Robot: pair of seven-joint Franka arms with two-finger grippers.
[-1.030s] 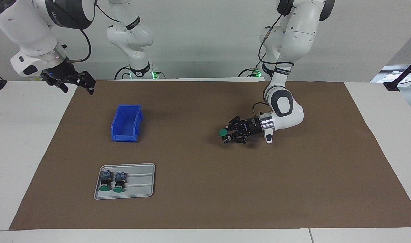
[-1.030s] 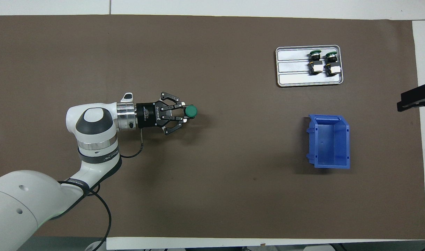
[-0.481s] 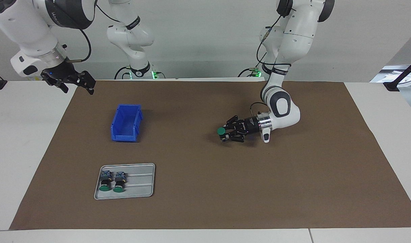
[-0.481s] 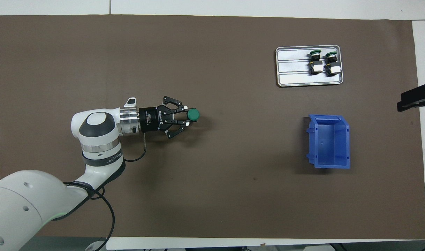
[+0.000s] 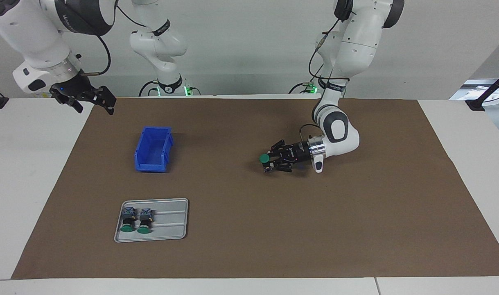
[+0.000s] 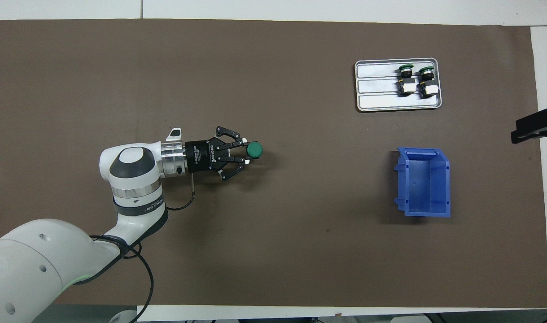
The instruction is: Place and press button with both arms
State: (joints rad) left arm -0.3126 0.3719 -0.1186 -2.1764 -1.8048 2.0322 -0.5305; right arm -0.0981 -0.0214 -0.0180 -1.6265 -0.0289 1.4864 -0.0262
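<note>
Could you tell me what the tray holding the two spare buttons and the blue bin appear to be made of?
The tray looks like thin pressed metal, probably aluminium: pale grey, dull sheen, rolled rim and ribs stamped along its floor. The blue bin looks like moulded plastic: even saturated colour, slight gloss, ribs on its outer walls. Neither material can be confirmed by sight alone.

My white table (image 5: 24,172) carries a broad brown mat (image 5: 249,229) over most of its top (bare strips show at both ends). A plain pale wall (image 5: 249,41) rises past the table edge, evenly lit.
</note>
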